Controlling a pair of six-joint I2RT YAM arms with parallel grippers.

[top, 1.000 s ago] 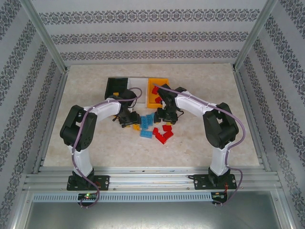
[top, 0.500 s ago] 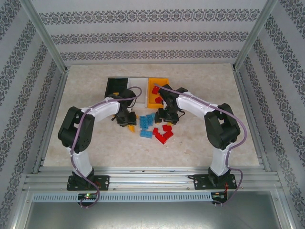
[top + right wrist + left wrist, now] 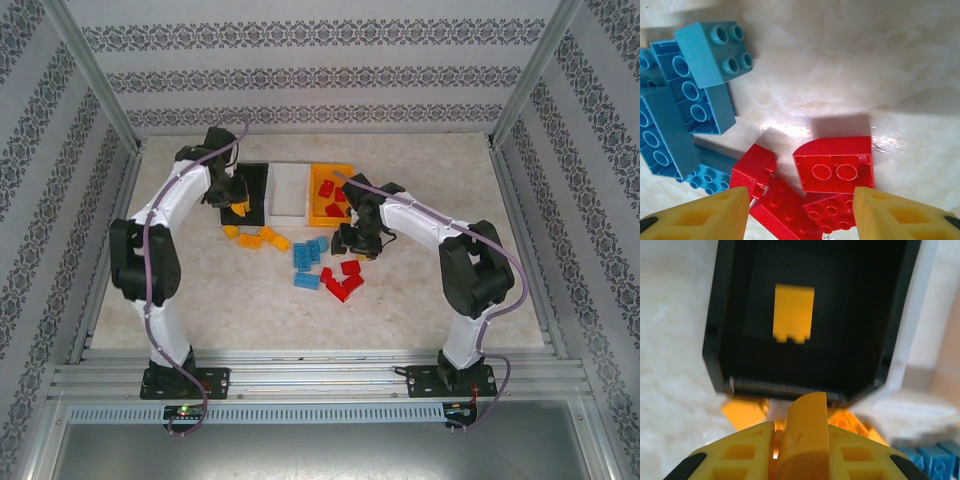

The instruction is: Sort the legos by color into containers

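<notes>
Pale marbled desk (image 3: 420, 300); left jaws clenched a yellow brick (image 3: 802, 432) at the black bin's (image 3: 720, 315) rim, might spill outside if released here; right jaws gaped over red bricks (image 3: 832, 167)

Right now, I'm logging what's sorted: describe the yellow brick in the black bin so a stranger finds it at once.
Of the three joined bins, take the black bin at the left end. The yellow brick lies alone inside; other yellow bricks lie outside.

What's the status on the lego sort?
Left pincer shut on yellow brick, at black bin. Right pincer open over red bricks. Bin mouth unobstructed.
</notes>
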